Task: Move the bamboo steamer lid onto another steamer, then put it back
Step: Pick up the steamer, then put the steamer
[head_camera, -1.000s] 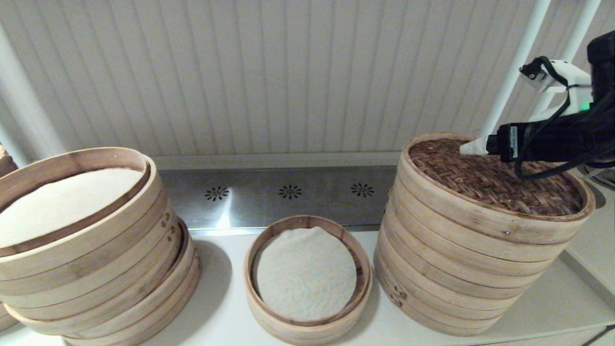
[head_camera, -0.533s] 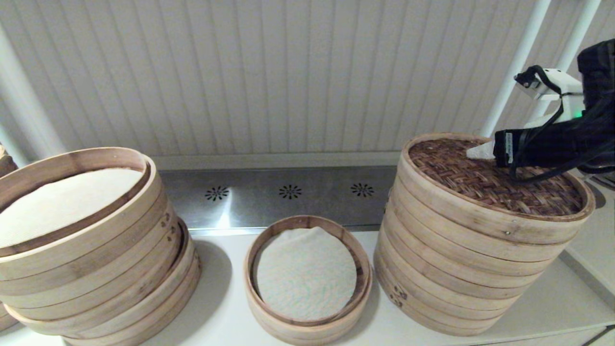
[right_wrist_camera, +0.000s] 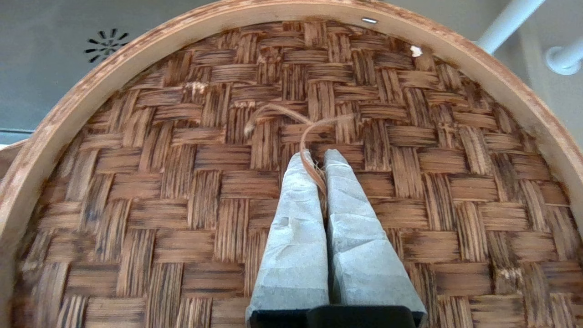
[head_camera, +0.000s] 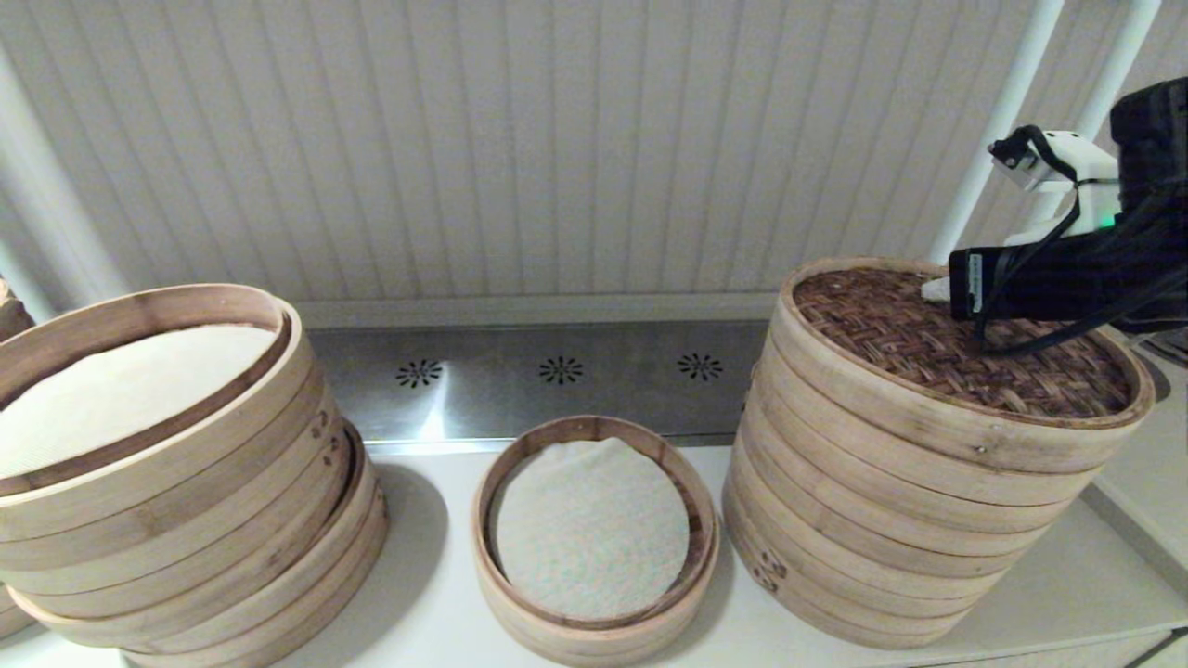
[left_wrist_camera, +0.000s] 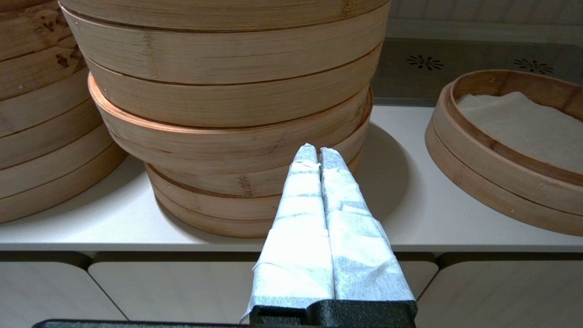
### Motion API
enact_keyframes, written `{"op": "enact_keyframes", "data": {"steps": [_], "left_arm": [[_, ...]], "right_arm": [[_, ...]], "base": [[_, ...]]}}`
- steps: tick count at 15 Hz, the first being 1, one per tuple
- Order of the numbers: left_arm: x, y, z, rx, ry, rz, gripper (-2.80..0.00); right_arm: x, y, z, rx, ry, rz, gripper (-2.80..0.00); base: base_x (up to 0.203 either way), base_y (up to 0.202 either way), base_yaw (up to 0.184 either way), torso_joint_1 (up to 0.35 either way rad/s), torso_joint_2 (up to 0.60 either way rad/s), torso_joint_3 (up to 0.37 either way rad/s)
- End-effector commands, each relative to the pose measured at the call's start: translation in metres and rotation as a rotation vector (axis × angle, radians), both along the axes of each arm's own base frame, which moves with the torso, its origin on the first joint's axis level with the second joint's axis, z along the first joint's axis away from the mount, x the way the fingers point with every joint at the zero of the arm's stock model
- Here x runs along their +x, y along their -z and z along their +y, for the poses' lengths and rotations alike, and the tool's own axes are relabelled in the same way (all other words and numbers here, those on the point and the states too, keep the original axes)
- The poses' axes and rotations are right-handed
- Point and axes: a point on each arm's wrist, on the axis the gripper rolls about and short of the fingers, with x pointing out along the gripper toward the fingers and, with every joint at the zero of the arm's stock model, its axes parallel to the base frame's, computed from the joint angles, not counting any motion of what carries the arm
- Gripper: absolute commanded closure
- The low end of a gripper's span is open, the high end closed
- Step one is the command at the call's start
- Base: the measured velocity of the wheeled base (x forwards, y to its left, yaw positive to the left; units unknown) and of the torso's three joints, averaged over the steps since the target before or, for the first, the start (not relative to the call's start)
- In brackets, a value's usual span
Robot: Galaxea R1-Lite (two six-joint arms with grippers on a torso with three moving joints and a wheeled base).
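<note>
You have four bamboo groups on the white counter (head_camera: 427, 603): a stack at the far left, a leaning stack (head_camera: 186, 482) at your left, a tall many-tiered stack (head_camera: 891, 547) at your right, and between them the low single steamer (head_camera: 594, 529) with its pale cloth liner, open on top, likely so it can take the lid. The bamboo steamer lid (head_camera: 937, 343) sits on the tall right stack, seated level in the rim. Your right gripper (right_wrist_camera: 319, 157) is over the lid's woven top, its padded fingers (right_wrist_camera: 296, 214) pressed together on the thin loop of fibre (right_wrist_camera: 314, 171) there, probably the lid's handle, since the weave offers nothing else to pinch. Your left gripper (left_wrist_camera: 317, 152) waits low before the left stack, fingers pressed together, holding nothing.
</note>
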Motion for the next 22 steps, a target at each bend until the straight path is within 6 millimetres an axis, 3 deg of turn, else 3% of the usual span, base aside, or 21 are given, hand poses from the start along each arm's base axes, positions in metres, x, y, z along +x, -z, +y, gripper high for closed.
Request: {"op": "enact_keyframes", "data": {"steps": [1,13,22], "left_arm": [[0.0,0.0,0.0,0.0,-0.001,0.0,0.0],[0.0,0.0,0.0,0.0,-0.001,0.0,0.0],[0.0,0.0,0.0,0.0,-0.001,0.0,0.0]], "right_arm": [[-0.002,-0.003,0.0,0.001,-0.003,-0.013,0.0],[-0.01,-0.037,0.002,0.011,-0.008,-0.131,0.0],[-0.026,-0.06,0.031,0.024,-0.111,-0.209,0.0]], "base": [[0.0,0.0,0.0,0.0,0.0,0.0],[0.0,0.0,0.0,0.0,0.0,0.0],[0.0,0.0,0.0,0.0,0.0,0.0]]}}
